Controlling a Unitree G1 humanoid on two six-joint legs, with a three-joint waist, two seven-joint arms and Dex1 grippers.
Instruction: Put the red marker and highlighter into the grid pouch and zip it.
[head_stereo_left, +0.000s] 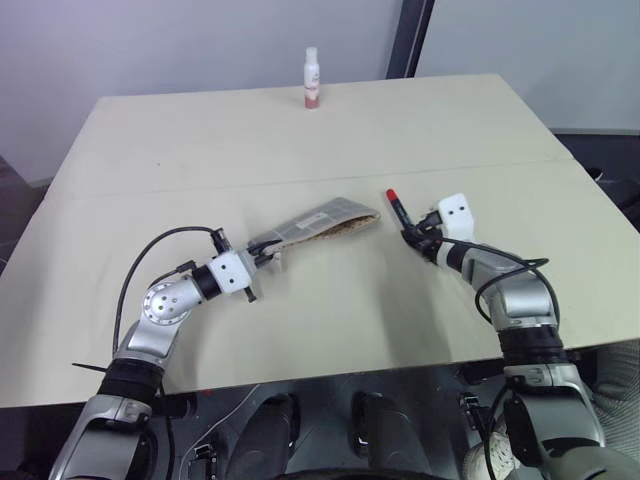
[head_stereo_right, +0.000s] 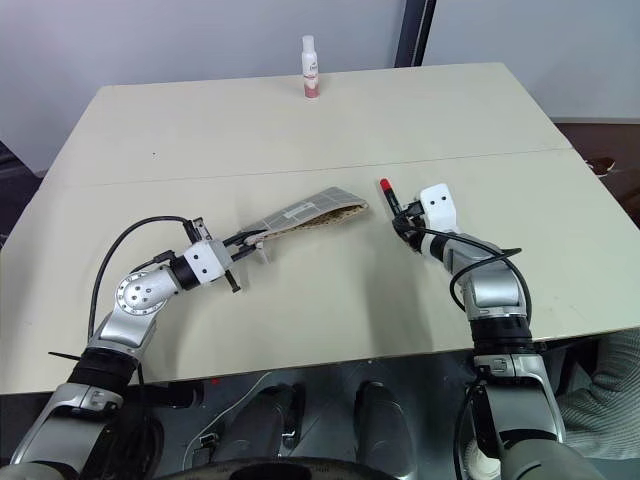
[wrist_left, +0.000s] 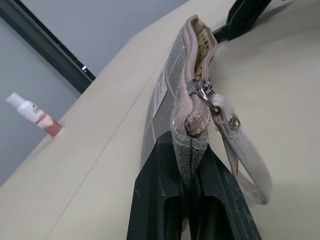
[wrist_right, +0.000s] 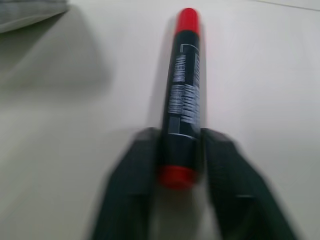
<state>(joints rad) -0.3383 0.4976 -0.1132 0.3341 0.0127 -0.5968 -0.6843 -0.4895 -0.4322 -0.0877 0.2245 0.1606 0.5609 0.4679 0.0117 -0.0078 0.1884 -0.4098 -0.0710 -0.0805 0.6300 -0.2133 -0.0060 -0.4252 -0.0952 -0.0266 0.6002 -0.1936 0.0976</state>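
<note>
**Marker between the right tool's fingers, pouch pinched by the left**

From my seat I see the pouch (head_stereo_left: 322, 224) near the middle of the counter (head_stereo_left: 300, 140), and I place everything against it. My left tool (wrist_left: 191, 165) is fully closed on the pouch's near end, its two black fingers pressed flat on either side of the fabric just below the zipper pull. The pouch stands on edge and slants away from that grip, raised at the gripped end, with its far end down by the counter. The zipper is open along the top edge, so the tan lining shows, and a grey wrist loop (wrist_left: 247, 160) hangs from the pull.

My right tool (wrist_right: 180, 165) is just beyond the pouch's far end, on the side away from the left tool. The marker (wrist_right: 183, 95) lies lengthwise between its fingers, one red end back in the gap and the other red end pointing away from the wrist. The fingers sit close on both sides of the black barrel; I cannot tell whether they are pressing it yet. The marker lies apart from the pouch.

A small white bottle (head_stereo_left: 311, 78) stands at the counter's far edge, well behind the pouch.
</note>
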